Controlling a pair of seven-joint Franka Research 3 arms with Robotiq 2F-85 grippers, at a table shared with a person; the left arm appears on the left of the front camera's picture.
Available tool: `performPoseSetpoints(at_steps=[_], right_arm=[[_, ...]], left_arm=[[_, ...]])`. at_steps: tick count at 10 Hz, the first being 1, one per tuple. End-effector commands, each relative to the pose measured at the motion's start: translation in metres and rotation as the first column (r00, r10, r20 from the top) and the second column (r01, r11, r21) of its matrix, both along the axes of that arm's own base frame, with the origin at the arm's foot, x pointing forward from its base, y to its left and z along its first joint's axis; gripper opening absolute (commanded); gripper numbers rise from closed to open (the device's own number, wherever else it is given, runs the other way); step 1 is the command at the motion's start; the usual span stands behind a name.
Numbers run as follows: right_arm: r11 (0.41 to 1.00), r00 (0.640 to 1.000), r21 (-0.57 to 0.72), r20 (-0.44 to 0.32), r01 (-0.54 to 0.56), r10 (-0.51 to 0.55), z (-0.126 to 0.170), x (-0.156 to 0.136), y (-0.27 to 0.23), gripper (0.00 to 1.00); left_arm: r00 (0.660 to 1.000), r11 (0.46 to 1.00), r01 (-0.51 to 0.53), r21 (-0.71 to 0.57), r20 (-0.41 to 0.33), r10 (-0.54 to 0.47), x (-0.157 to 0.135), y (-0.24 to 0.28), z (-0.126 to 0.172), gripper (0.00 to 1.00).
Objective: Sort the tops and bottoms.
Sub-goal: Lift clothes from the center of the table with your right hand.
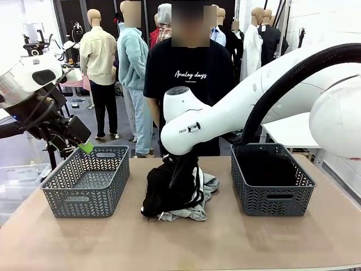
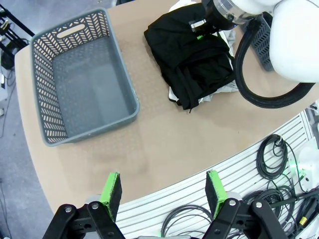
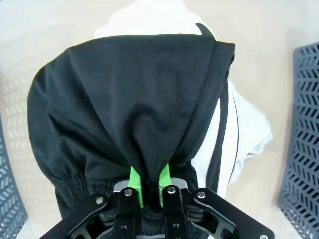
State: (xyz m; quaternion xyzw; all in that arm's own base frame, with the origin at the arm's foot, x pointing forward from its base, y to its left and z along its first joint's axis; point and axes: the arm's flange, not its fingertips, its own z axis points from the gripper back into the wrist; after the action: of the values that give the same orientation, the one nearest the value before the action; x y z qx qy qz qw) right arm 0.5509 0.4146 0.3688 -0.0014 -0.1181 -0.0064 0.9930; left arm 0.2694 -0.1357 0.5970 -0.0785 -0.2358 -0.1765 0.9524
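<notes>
Two arms show in the front view. The right arm sweeps in from the right edge, crosses the middle of the frame and bends its wrist straight down into the clothes pile at centre. In its wrist view the right gripper (image 3: 149, 181) has its green pads drawn close together, pinching a bunched fold of the black garment (image 3: 129, 99), which hangs out from the pads in a tent shape. The left arm sits in the upper left of the front view, folded back, away from the pile. Its left gripper (image 2: 163, 191) is spread wide with nothing between the pads, and looks down on the table (image 2: 164, 144) from above its near edge.

One pile of clothes lies mid-table between the baskets: the black garment on top and pale grey-white cloth (image 1: 194, 212) under it, spilling out to the lower right of the pile. I cannot tell whether that cloth is one piece or more.

Two grey plastic baskets with herringbone cut-outs stand on the table, the left basket (image 1: 90, 200) and the right basket (image 1: 271, 197). One person in a black printed T-shirt (image 1: 189, 70) stands behind the table, at upper centre.
</notes>
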Motion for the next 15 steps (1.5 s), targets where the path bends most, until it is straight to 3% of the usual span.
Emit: performPoseSetpoints(at_steps=[1, 4, 5, 8, 11, 12, 15], right_arm=[[1.0, 0.999, 0.009, 0.029, 0.018, -0.019, 0.011, -0.007, 0.009, 0.0], [1.0, 0.966, -0.014, 0.258, -0.019, 0.022, 0.119, -0.033, 0.035, 0.0], [1.0, 0.971, -0.019, 0.237, -0.01, 0.014, 0.143, -0.043, 0.038, 0.0], [0.999, 0.923, 0.018, 0.38, 0.046, -0.05, 0.204, -0.061, 0.028, 0.0], [0.997, 0.9, 0.049, 0.43, 0.057, -0.073, 0.233, -0.075, 0.017, 0.0], [0.999, 0.923, 0.037, 0.383, 0.021, -0.034, 0.23, -0.062, 0.024, 0.0], [0.999, 0.923, 0.037, 0.383, 0.021, -0.034, 0.23, -0.062, 0.024, 0.0]], left_arm=[[1.0, 1.0, 0.004, -0.002, -0.008, -0.004, -0.001, 0.002, 0.0, 0.87], [1.0, 1.0, 0.004, -0.002, -0.008, -0.004, -0.001, 0.002, 0.0, 0.87], [1.0, 1.0, 0.004, -0.002, -0.008, -0.004, -0.001, 0.002, 0.0, 0.87], [1.0, 1.0, 0.004, -0.002, -0.008, -0.004, -0.001, 0.002, 0.0, 0.87], [1.0, 1.0, 0.004, -0.002, -0.008, -0.004, -0.001, 0.002, 0.0, 0.87], [1.0, 1.0, 0.004, -0.002, -0.008, -0.004, -0.001, 0.002, 0.0, 0.87], [1.0, 1.0, 0.004, -0.002, -0.008, -0.004, -0.001, 0.002, 0.0, 0.87]])
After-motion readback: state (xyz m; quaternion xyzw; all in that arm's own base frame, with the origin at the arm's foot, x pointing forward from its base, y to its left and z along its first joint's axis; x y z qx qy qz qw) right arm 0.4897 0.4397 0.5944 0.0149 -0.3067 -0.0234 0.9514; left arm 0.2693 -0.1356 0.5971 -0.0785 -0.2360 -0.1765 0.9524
